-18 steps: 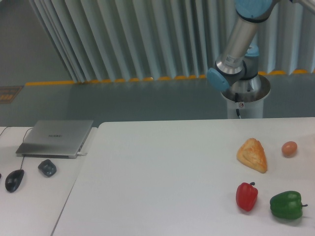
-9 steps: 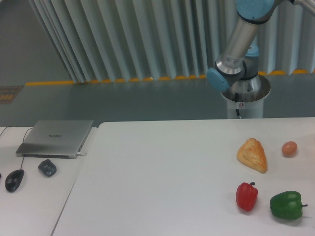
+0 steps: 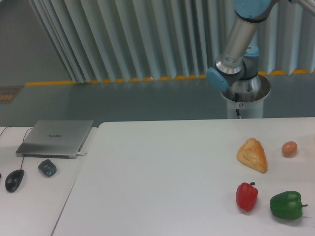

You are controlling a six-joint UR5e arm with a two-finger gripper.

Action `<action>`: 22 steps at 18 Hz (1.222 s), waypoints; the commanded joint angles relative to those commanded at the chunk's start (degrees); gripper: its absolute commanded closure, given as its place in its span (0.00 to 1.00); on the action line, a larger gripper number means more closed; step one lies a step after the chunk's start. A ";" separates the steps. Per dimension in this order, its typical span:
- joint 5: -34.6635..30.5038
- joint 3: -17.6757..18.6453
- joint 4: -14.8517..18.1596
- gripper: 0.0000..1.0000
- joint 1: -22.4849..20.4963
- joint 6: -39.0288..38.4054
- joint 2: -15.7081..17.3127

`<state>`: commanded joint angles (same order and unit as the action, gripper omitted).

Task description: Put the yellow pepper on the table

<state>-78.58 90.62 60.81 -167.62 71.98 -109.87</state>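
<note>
We see the large flat white matte tabletop [image 3: 162,182] with four items at its right side. No yellow pepper shows anywhere in the camera view, so we can't describe its look or say where it is. The pincer is out of frame too; only the silver-and-blue robot arm [image 3: 239,42] shows, running up out of the top edge from its round metal base [image 3: 244,96] behind the tabletop's far edge. We cannot tell if the pincer is apart, together or clamped on anything.

On the tabletop: orange-tan bread-like wedge [image 3: 252,154], with a small brownish egg [image 3: 289,148] just beside it to its right, apart from it. Nearer the camera, a glossy red bell pepper [image 3: 246,195] stands upright, and a glossy green bell pepper [image 3: 286,205] lies near it on the right, not touching.

Adjoining white desk [image 3: 34,206] on the left carries a closed grey laptop [image 3: 55,137], a black mouse [image 3: 15,180] and a small dark grey lump [image 3: 47,167].
</note>
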 joint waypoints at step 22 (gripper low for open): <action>-9.65 6.50 -2.36 0.58 21.10 -13.97 1.86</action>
<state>-88.22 97.12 58.45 -146.52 58.01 -108.01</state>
